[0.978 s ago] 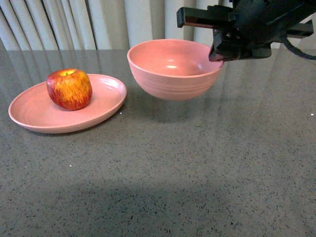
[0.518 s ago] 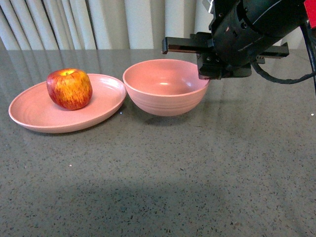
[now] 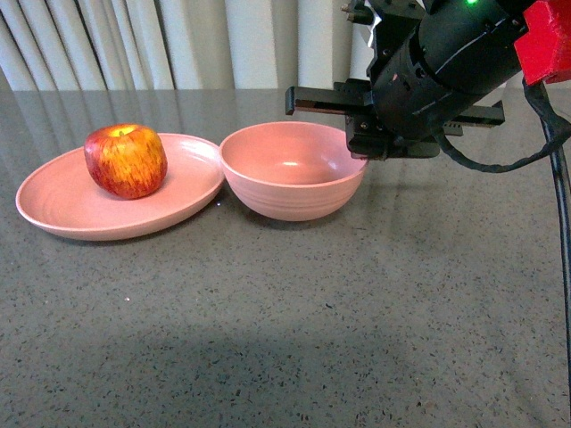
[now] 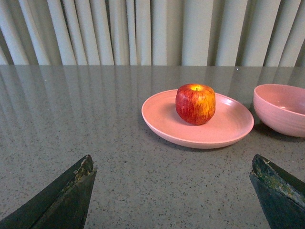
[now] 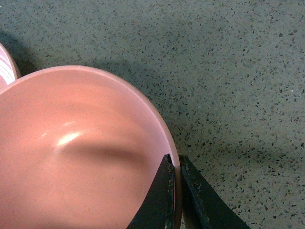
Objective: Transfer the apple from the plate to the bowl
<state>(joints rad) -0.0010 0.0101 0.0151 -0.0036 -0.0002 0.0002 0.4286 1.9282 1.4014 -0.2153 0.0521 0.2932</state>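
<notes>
The red apple point(image 3: 125, 160) with yellow streaks sits on the shallow pink plate point(image 3: 62, 209) at the left; both also show in the left wrist view, the apple point(image 4: 195, 103) on the plate point(image 4: 159, 121). The deep pink bowl point(image 3: 290, 178) stands on the table right beside the plate, its rim close to the plate's edge. My right gripper point(image 3: 361, 147) is shut on the bowl's right rim; in the right wrist view the gripper point(image 5: 175, 164) pinches the bowl point(image 5: 71, 162) wall between its fingers. My left gripper point(image 4: 174, 167) is open and empty, short of the plate. The bowl is empty.
Grey speckled tabletop point(image 3: 294, 330) stretches in front of the plate and bowl. Pale curtains point(image 3: 178, 40) hang behind the table's far edge. The right arm's black cable point(image 3: 560, 205) hangs at the right edge.
My right gripper has carried the bowl down and to the left, from held in the air to resting on the table next to the plate. The apple and plate have not moved.
</notes>
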